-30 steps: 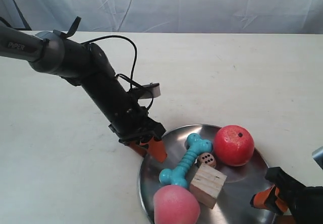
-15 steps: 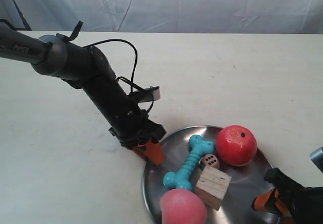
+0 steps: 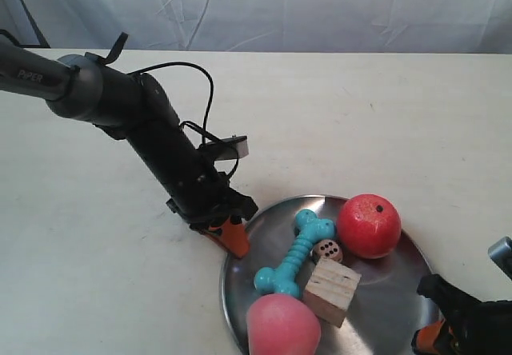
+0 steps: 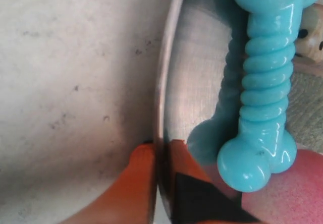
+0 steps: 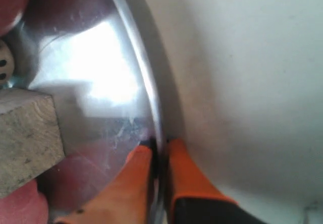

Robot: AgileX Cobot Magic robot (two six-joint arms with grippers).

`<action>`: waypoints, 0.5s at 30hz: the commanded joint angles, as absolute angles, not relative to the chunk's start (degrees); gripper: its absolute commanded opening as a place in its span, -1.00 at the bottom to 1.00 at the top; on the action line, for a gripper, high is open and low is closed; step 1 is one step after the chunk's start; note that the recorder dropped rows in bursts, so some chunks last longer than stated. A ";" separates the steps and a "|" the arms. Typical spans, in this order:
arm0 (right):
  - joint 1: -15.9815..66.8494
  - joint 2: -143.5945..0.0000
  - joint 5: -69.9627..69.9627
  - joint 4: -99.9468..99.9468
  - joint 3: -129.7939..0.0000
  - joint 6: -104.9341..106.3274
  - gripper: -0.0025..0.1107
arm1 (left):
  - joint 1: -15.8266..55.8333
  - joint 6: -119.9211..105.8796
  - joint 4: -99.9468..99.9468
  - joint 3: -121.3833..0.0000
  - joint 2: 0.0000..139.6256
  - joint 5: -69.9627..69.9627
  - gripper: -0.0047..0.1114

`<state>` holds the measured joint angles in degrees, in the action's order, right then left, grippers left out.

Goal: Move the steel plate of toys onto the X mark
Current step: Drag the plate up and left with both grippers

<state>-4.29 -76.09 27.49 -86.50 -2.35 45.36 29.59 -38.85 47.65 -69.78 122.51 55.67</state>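
Note:
The steel plate (image 3: pixel 376 307) sits near the front of the table, holding a teal bone (image 3: pixel 294 253), a red ball (image 3: pixel 369 226), a pink ball (image 3: pixel 282 326), a wooden cube (image 3: pixel 331 292) and a small brown die (image 3: pixel 326 250). My left gripper (image 4: pixel 161 151) is shut on the plate's rim (image 4: pixel 164 93), one orange finger on each side; the bone (image 4: pixel 262 82) lies just inside. My right gripper (image 5: pixel 159 148) is shut on the opposite rim (image 5: pixel 144 72). In the exterior view the left gripper (image 3: pixel 230 235) and the right gripper (image 3: pixel 436 335) flank the plate. The X mark is not visible.
A pale tabletop (image 3: pixel 360 115) stretches behind the plate up to a white cloth backdrop (image 3: pixel 320 7). The left arm (image 3: pixel 144 131) crosses the table's left half with a black cable (image 3: pixel 210 91) looping over it. The table's front edge is out of frame.
The plate and toys, held by both grippers, shifted toward the view's right and front half a second ago, then back left; the right gripper has sunk lower in the frame.

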 commanded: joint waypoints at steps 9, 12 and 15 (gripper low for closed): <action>-4.50 -76.46 32.78 -89.00 -2.95 45.62 -0.97 | 30.48 -40.12 43.95 -68.76 124.62 55.25 -0.92; -4.50 -76.46 34.83 -88.58 -4.58 45.62 -0.97 | 30.48 -40.12 43.81 -68.76 124.62 55.48 -0.92; -4.50 -76.46 35.54 -87.18 -6.35 45.62 -0.97 | 30.48 -40.12 42.93 -69.14 124.62 56.71 -0.92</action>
